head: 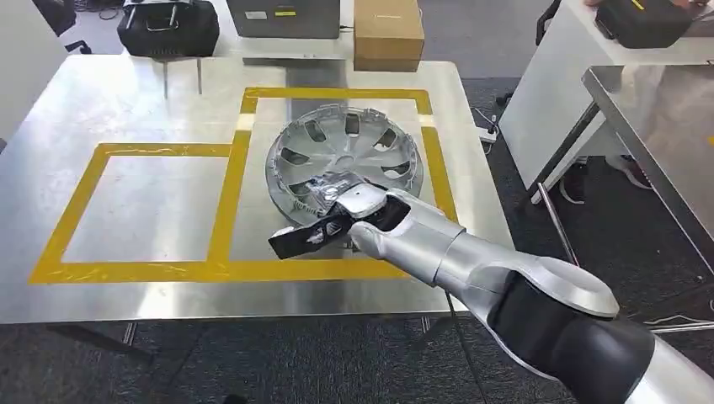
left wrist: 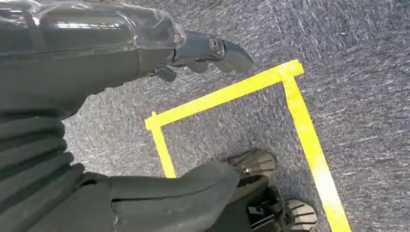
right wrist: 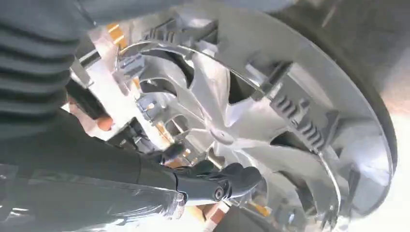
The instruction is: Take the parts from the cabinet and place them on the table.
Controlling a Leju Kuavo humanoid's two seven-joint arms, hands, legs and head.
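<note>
A silver wheel cover (head: 345, 151) lies inside-up on the metal table (head: 118, 101), within the right-hand yellow taped rectangle (head: 337, 93). My right hand (head: 337, 219) is at its near rim: dark fingers lie over the rim and the wrist camera's mount reaches out to the left just above the table. In the right wrist view the wheel cover (right wrist: 290, 111), with its clips and spokes, sits close against my right hand (right wrist: 212, 186), which is open. My left hand (left wrist: 193, 53) hangs above the carpet with nothing in it.
A second taped rectangle (head: 143, 206) on the left is bare. At the table's far edge stand a cardboard box (head: 387, 34), a grey box (head: 282, 17) and a black case (head: 168, 25). More tables (head: 648, 101) stand to the right. Yellow tape (left wrist: 300, 121) marks the carpet.
</note>
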